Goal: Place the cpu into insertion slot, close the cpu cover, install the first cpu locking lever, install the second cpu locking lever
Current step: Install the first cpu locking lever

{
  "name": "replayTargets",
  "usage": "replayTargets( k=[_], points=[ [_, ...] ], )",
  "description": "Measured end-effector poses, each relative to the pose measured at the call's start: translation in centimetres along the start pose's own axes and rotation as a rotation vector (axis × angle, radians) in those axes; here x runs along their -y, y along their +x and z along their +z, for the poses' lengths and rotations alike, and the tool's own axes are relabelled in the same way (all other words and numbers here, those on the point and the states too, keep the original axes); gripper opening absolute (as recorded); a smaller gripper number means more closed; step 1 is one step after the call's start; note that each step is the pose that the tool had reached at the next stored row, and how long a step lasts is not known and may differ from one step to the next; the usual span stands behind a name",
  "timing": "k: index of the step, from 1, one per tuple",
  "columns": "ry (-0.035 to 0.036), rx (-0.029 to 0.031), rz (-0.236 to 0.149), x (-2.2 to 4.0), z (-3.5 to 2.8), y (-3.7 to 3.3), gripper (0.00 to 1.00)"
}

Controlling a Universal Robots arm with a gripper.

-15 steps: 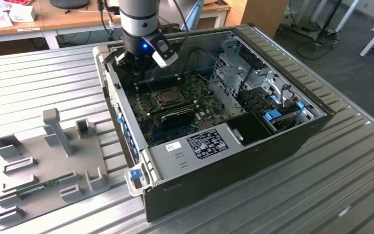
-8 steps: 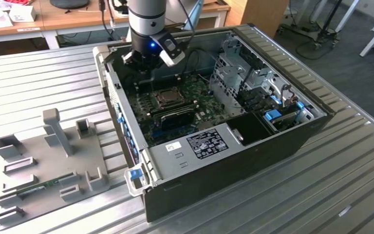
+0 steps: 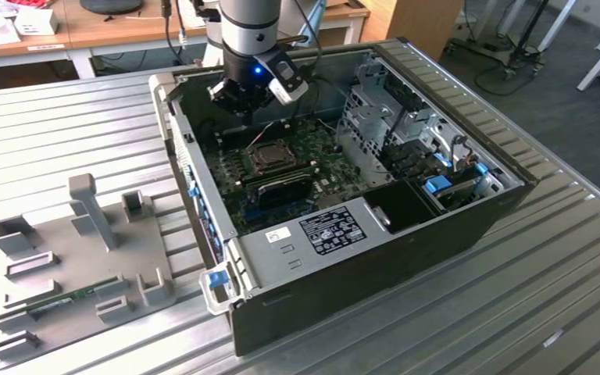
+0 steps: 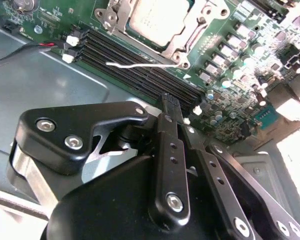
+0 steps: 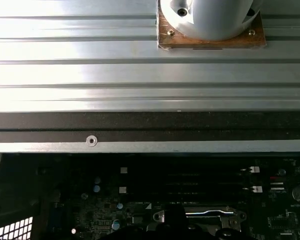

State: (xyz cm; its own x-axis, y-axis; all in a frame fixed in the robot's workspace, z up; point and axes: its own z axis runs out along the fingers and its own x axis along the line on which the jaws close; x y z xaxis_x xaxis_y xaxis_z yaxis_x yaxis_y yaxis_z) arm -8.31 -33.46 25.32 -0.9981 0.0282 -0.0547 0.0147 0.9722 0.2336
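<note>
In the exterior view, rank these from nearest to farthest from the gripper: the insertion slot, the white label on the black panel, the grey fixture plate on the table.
From the gripper:
1. insertion slot, inside the case, closest by a clear margin.
2. white label, further along inside the case.
3. grey fixture plate, outside the case, at the exterior view's left.

Place: lab – ribbed metal bench (image 3: 550, 266) | opened computer case (image 3: 415, 258) | wooden desks (image 3: 123, 31) behind

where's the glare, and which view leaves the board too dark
First wrist view: the table glares white, the motherboard lies in deep shadow. Second wrist view: the cpu is brightly lit, a white patch beyond the motherboard is blown out. Exterior view: even light, no strong glare.
</note>
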Motion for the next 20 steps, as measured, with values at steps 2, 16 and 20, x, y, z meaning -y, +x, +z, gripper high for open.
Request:
replayTargets(
  k=[2,16,20],
  points=[
    [0.0,0.0,0.0,0.0,0.0,-0.01,0.1],
    [-0.0084,0.0,0.0,0.07,0.29,-0.02,0.1],
    [-0.0109,0.0,0.001,0.16,0.67,-0.02,0.1]
  ],
)
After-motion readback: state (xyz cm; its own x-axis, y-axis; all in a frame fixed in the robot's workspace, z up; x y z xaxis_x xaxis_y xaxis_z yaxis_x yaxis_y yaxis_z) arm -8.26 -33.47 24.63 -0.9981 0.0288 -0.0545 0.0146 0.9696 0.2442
